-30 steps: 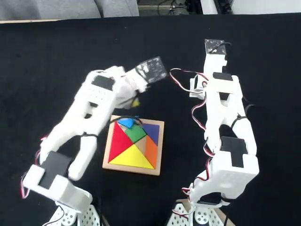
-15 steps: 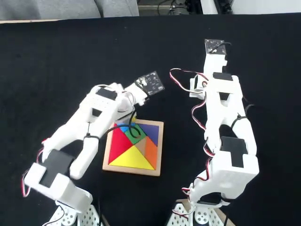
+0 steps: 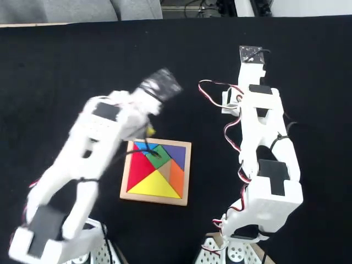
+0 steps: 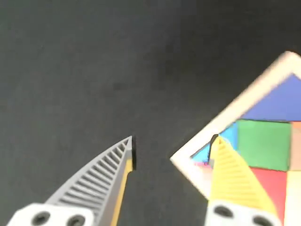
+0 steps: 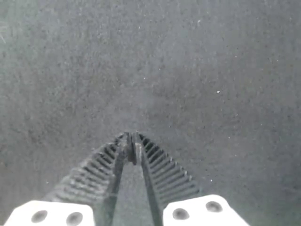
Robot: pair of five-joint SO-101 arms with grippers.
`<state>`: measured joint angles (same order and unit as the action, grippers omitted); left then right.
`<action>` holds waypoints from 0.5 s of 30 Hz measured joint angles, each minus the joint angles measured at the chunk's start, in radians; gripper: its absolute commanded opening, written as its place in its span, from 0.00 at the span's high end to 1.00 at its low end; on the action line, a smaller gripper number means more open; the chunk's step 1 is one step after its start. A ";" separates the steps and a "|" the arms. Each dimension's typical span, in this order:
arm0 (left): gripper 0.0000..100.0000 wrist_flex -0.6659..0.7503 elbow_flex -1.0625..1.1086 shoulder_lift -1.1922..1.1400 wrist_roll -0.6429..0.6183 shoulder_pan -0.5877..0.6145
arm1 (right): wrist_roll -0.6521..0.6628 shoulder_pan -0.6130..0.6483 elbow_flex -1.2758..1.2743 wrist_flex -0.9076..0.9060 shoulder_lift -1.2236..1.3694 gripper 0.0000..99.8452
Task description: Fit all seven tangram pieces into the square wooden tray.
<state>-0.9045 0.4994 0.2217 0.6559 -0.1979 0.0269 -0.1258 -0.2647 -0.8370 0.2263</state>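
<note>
All tangram pieces (image 3: 157, 185) are sitting in the square wooden tray (image 3: 154, 198). Left tool (image 4: 172, 140) is moving away spread past its corner, the light-blue piece (image 4: 229, 134) already seated, while right tool (image 5: 131, 137) is idling pressed together over the black surface (image 5: 211, 56), clear of the work.

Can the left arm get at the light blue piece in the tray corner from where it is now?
Probably yes. The left hand is open just past that corner of the tray, its yellow finger at the light blue piece, and nothing lies between them.
</note>
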 measured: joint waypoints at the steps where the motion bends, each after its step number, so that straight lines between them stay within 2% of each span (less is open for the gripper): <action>1: 0.74 -0.023 0.005 0.041 -0.037 0.037 | 0.000 0.000 0.000 -0.003 0.000 0.99; 5: 0.74 -0.104 0.063 0.236 -0.207 0.242 | 0.000 0.000 0.026 -0.129 -0.003 0.99; 8: 0.77 -0.126 0.167 0.377 -0.305 0.411 | 0.098 0.028 0.035 -0.292 -0.041 0.99; 12: 0.97 -0.094 0.381 0.462 -0.328 0.543 | 0.310 0.109 -0.009 -0.436 -0.048 0.99; 15: 0.95 0.006 0.509 0.463 -0.331 0.605 | 0.331 0.155 -0.089 -0.417 -0.048 0.99</action>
<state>-0.8984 1.0088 0.6851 0.3245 0.4066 0.3583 0.0292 -0.3537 -1.2543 0.1788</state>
